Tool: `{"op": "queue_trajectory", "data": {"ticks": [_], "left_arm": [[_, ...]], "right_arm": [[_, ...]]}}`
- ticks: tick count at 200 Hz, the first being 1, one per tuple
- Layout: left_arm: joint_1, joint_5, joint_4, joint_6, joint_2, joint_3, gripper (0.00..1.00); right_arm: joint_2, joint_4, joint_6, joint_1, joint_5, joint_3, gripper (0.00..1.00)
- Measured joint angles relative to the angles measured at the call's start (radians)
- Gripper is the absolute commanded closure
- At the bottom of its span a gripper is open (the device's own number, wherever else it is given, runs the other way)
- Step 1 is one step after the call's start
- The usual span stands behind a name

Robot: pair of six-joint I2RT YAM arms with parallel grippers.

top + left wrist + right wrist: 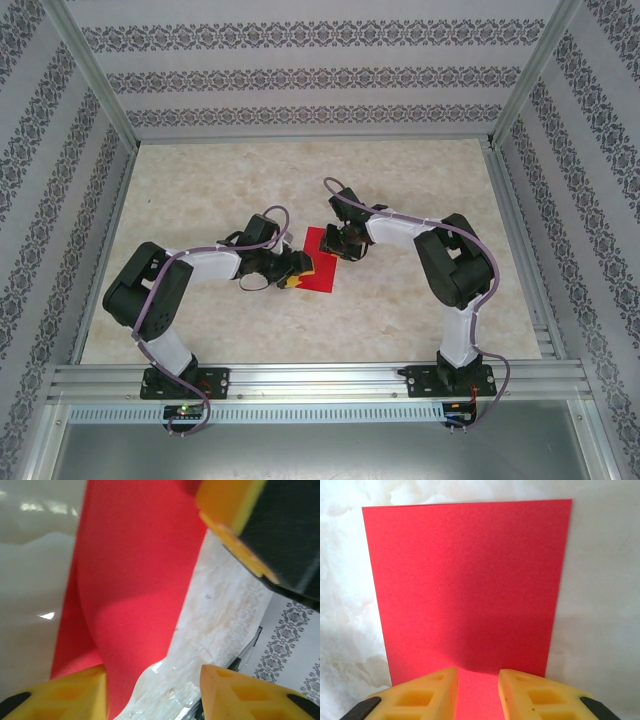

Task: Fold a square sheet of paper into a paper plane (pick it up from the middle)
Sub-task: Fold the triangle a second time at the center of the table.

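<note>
Red square sheet of paper (322, 272): 1. Arms: 2 (left arm (185, 272), right arm (452, 262)). Grippers: 2 (left gripper (300, 268), right gripper (334, 243)). Yellow fingers (427, 695): 4, two per gripper. Marbled table (300, 180): 1.

From above I get bright, even light, with only soft shadows on the table (420, 180). My left wrist view is blurred close up, with white glare off the surface (almost washed out). The right wrist view is sharp; a dim shadow darkens the red sheet (465, 580) at its near end.
</note>
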Motion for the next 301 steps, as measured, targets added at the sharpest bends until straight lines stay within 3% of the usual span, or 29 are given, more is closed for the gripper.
{"op": "queue_trajectory", "data": {"ticks": [88, 198, 301], "left_arm": [[-0.013, 0.053, 0.169, -0.018, 0.068, 0.027, 0.56], [-0.013, 0.053, 0.187, -0.024, 0.119, 0.044, 0.78], [-0.013, 0.037, 0.168, -0.024, 0.119, 0.049, 0.84]], "right_arm": [[-0.019, 0.065, 0.0, -0.033, -0.085, -0.049, 0.73], [-0.228, 0.156, -0.042, -0.1, -0.258, -0.224, 0.67], [-0.169, 0.164, -0.084, -0.054, -0.337, -0.227, 0.7]]}}
